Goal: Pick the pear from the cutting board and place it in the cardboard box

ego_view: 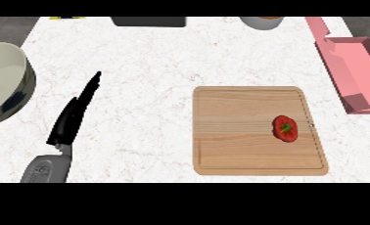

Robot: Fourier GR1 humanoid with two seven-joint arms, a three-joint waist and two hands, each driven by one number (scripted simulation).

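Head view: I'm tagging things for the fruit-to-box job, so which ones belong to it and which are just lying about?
For the job: pear, out of view now; cutting board; pink box at right; left robot hand, open, at left.
Lying about: red pepper on the cutting board; pale bowl at left edge; dark container and small cup at top edge.

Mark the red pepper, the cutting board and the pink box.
red pepper (284,128): head view, middle of its skin.
cutting board (235,133): head view, bare wood left of pepper.
pink box (339,77): head view, its left wall.
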